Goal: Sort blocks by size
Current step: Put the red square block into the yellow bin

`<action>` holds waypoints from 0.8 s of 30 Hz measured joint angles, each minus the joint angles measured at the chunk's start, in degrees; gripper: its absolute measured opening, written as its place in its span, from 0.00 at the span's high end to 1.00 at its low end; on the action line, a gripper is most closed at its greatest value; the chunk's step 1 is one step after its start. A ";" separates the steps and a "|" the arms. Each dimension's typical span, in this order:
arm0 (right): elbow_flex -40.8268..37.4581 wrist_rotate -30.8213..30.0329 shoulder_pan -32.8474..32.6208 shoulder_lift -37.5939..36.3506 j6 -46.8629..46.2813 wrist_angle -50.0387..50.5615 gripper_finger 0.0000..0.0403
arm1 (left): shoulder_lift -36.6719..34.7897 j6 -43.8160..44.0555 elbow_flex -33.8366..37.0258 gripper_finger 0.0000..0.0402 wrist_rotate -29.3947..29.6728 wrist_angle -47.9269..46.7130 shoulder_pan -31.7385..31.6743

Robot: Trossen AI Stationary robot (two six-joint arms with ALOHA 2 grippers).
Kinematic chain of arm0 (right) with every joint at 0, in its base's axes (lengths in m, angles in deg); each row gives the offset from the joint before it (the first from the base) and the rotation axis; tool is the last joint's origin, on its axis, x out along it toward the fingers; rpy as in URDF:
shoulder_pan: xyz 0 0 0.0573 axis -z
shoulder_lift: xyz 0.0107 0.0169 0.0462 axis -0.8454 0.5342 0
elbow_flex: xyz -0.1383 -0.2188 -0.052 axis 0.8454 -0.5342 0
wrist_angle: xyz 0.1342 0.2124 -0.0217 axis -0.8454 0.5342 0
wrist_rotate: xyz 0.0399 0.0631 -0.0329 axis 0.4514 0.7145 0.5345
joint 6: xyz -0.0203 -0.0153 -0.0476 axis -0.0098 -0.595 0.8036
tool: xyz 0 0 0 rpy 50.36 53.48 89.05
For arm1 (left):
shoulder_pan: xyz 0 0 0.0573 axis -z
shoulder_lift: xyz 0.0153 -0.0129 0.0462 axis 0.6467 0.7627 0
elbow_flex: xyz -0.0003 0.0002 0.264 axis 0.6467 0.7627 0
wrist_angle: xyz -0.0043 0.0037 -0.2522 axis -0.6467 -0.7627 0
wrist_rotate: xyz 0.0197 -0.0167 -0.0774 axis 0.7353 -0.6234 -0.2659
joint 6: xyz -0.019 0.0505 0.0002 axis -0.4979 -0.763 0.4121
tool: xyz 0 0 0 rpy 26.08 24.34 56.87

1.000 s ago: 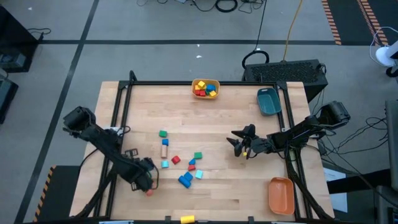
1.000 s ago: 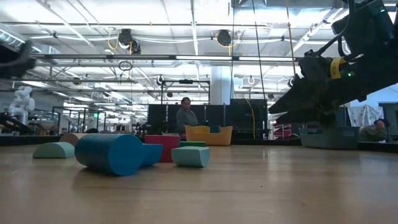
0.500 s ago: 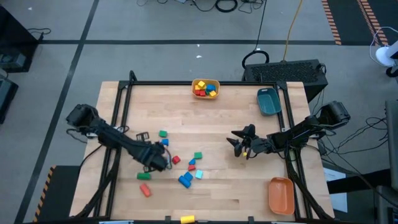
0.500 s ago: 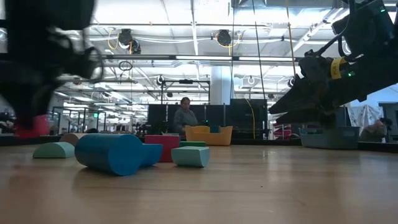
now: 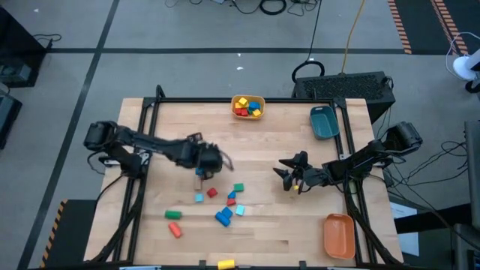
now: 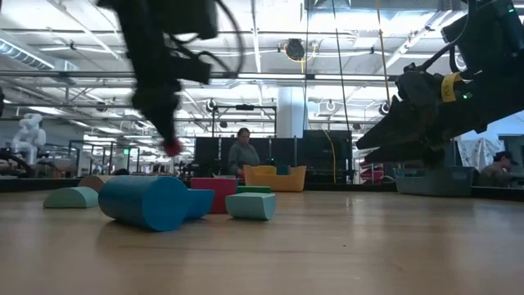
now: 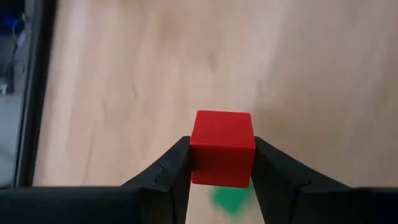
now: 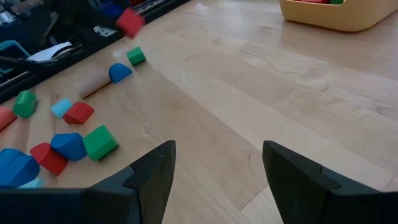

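Left pincer (image 7: 222, 163): clamped on a red cube (image 7: 222, 148), carried in the air above the bench (image 5: 262, 139), over the far end of the block scatter

Right pincer (image 8: 214, 171): fingers spread wide with nothing between them, hanging above bare wood on the right half of the bench, well apart from the blocks

Scatter of blocks: near the middle of the bench, toward the near edge; a blue block (image 5: 223, 217) with a cyan one (image 5: 239, 211) just beside it, a green block (image 5: 238, 187), small red pieces (image 5: 212, 193), a cyan piece (image 5: 199, 198)

Outliers: a green block (image 5: 173, 214) and a red block (image 5: 175, 230) lie closer to the left rail, apart from the main group

Under the left arm: a plain wood bar (image 8: 93, 81), a blue half-round (image 8: 119, 72) and a small green cube (image 8: 135, 56) lie close together

Yellow bin (image 5: 248, 106): at the far edge, middle, already holding red, blue and yellow blocks

Teal bin (image 5: 324, 121): far right corner area, beside the right rail

Orange bin (image 5: 339, 235): near right corner

Yellow block (image 5: 225, 264): at the very near edge of the bench

Open room: wide bare wood between the scatter and the yellow bin, and between the two pincers

Beyond the bench: a person (image 6: 243, 154) stands in the room behind
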 joint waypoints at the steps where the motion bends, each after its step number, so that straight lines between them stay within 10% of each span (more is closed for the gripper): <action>1: 0.00 -0.02 0.00 0.00 -0.01 -0.01 0.43 | 0.00 -2.18 0.00 0.66 -0.23 3.33 -1.71; 10: -0.01 -0.13 0.01 0.00 -0.46 -0.16 0.43 | 0.25 -17.96 0.00 0.66 -1.89 32.71 -16.27; 24: 0.00 -1.72 1.61 0.00 0.03 -0.97 0.43 | 11.15 -16.98 -0.04 0.66 -15.49 64.16 -32.45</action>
